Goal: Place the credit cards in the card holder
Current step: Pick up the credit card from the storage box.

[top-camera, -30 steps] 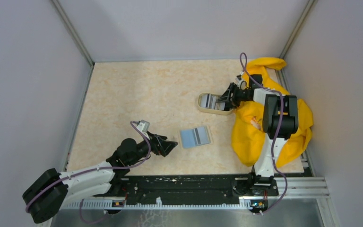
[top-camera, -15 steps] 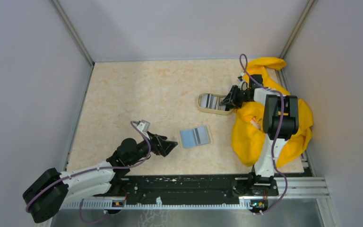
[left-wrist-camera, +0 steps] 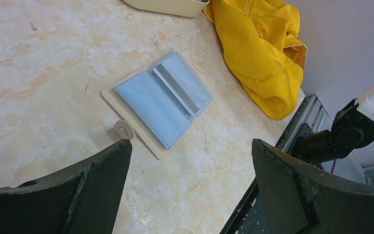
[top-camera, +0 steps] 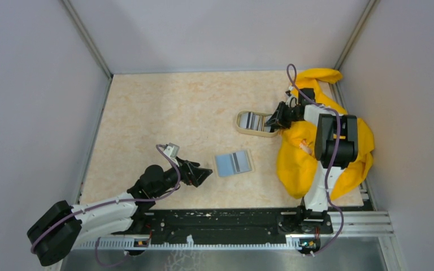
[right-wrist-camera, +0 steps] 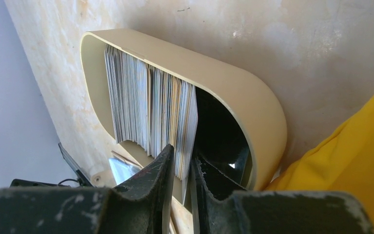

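Left gripper [top-camera: 205, 175] hovers well above the table [top-camera: 164, 113], just left of the card holder [top-camera: 233, 163], jaws wide open, holding nothing. Card holder lies flat and open, blue inside up, snap tab [left-wrist-camera: 122, 129] on its near-left edge. Beyond the card holder and slightly right is a beige oval dish [top-camera: 240, 121] with the credit cards [right-wrist-camera: 146, 102] standing on edge in a stack. Right gripper [right-wrist-camera: 182, 155] reaches into the dish's right end, fingers closing around the end card of the stack. Yellow cloth [top-camera: 294, 158] is bunched right of the card holder, under the right arm.
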`<state>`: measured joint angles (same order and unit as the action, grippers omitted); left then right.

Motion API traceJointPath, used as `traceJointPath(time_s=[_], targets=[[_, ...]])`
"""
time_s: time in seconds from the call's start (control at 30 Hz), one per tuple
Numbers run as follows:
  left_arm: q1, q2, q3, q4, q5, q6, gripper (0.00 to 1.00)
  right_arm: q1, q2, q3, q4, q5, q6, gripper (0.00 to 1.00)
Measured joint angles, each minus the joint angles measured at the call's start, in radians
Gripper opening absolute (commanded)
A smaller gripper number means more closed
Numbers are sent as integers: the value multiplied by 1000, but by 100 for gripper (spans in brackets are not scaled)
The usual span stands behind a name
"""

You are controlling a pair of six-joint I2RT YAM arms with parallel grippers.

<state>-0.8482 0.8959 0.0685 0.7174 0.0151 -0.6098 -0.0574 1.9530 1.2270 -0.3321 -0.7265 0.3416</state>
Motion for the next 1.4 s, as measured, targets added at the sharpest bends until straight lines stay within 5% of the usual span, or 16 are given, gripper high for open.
traceJointPath(time_s=[0.37,1.03,1.4], targets=[[0,0,0,-1,0,0,99,-1,-11,0,-16,29,-9,3],[0,-23,0,-7,1,-1,99,-29,-113,13,-102,85,-130,0],[0,14,-11,181,92,5,99,-37,-390,-21,0,-227,-242,0]])
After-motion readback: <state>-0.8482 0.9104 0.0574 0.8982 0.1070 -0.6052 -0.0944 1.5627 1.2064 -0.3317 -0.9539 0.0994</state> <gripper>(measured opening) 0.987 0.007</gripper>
